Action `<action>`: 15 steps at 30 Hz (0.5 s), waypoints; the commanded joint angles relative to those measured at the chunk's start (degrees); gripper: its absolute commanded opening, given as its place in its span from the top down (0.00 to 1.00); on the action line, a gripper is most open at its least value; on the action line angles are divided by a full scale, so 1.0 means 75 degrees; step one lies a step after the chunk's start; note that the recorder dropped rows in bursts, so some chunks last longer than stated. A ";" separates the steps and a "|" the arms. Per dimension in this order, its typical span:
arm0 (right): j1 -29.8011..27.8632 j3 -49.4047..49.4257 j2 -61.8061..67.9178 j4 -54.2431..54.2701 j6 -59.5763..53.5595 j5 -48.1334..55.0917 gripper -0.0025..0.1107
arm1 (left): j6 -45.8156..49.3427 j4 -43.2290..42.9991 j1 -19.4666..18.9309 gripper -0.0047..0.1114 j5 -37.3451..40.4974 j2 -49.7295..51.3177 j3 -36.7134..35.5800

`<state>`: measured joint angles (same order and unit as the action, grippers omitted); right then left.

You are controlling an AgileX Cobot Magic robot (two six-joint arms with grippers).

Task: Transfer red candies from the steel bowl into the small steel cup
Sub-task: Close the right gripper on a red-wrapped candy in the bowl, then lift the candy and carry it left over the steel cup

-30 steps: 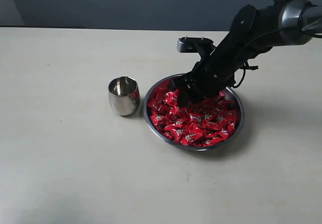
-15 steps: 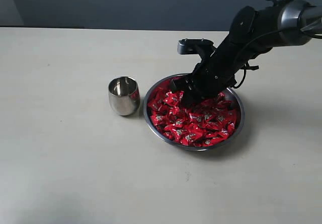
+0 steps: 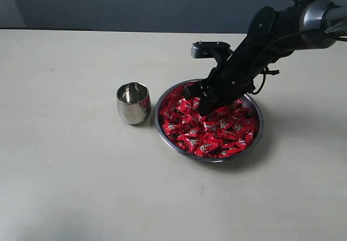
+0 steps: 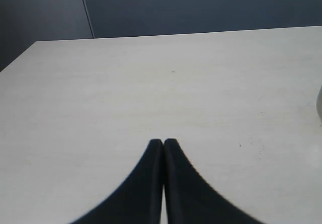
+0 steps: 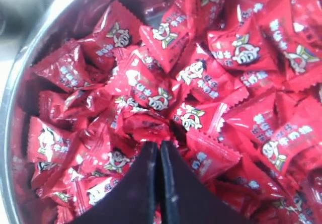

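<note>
A pale cream worktop [image 3: 76, 187], matte and faintly speckled, fills most of the scene. Beyond the right gripper [image 3: 199, 110], its far edge meets a dark blue-grey wall [image 3: 135, 5]. In the left wrist view a thin vertical seam [image 4: 86, 10] runs down the dark wall, perhaps a panel joint or a corner. The light is soft and even, leaving only a dim shadow [image 3: 293, 123] on the worktop near the gripper.
</note>
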<state>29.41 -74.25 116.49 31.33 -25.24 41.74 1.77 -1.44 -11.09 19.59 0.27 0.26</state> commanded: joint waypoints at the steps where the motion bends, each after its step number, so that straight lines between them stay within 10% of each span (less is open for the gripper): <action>1: -0.0009 -0.0050 -0.0441 -0.0118 -0.0028 -0.0204 0.99 | -0.0011 -0.0015 0.0050 0.96 -0.0060 -0.0037 -0.0035; 15: 0.0005 -0.0559 -0.1591 0.0013 0.0195 -0.0716 0.99 | -0.0011 -0.0015 0.0050 0.96 -0.0060 -0.0037 -0.0035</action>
<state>29.41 -76.18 104.89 30.44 -23.79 36.24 1.77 -1.44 -11.09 19.59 0.27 0.26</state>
